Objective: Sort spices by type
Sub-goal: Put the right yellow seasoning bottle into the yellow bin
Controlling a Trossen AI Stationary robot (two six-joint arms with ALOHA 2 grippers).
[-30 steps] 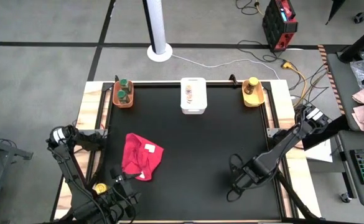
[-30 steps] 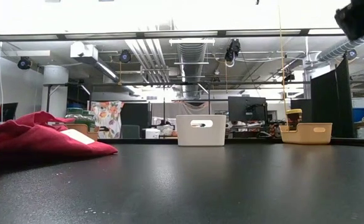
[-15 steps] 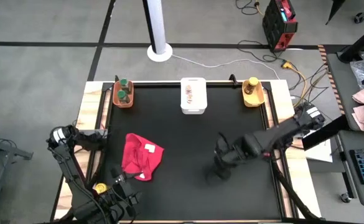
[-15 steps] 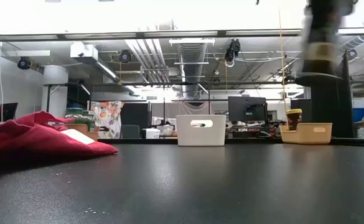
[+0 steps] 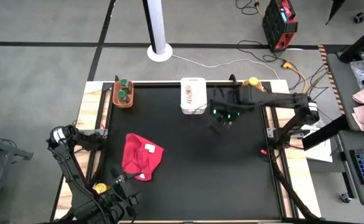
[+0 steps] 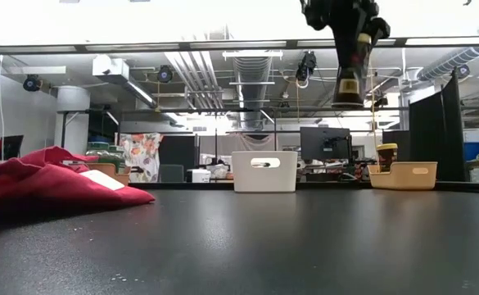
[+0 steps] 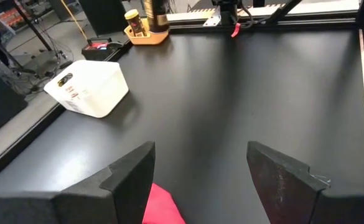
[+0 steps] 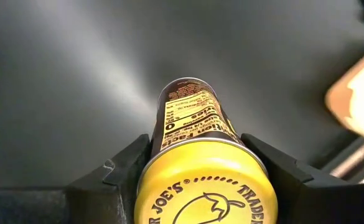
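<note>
Low view | yellow-lidded jar (image 6: 348, 78) upright (long axis vertical) | right gripper (image 6: 347, 33) holds lid

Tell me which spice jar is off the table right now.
The yellow-lidded jar, clamped in the right gripper above the table near the white bin. The others sit in bins.

3 bins were set along the far edge of the table (image 5: 188, 162): one bin (image 5: 123, 98) at the far left corner with 2 jars (image 5: 123, 91) in it, another bin (image 5: 193, 96) at the middle, a third bin (image 5: 252, 96) at the far right corner. A cloth (image 5: 141, 156) lay near the left edge, toward the near side. The right gripper (image 5: 222, 112) was held above the table between the middle and right bins, a jar (image 8: 197, 155) clamped in it. The left gripper (image 7: 200, 180) was placed at the near left corner.
</note>
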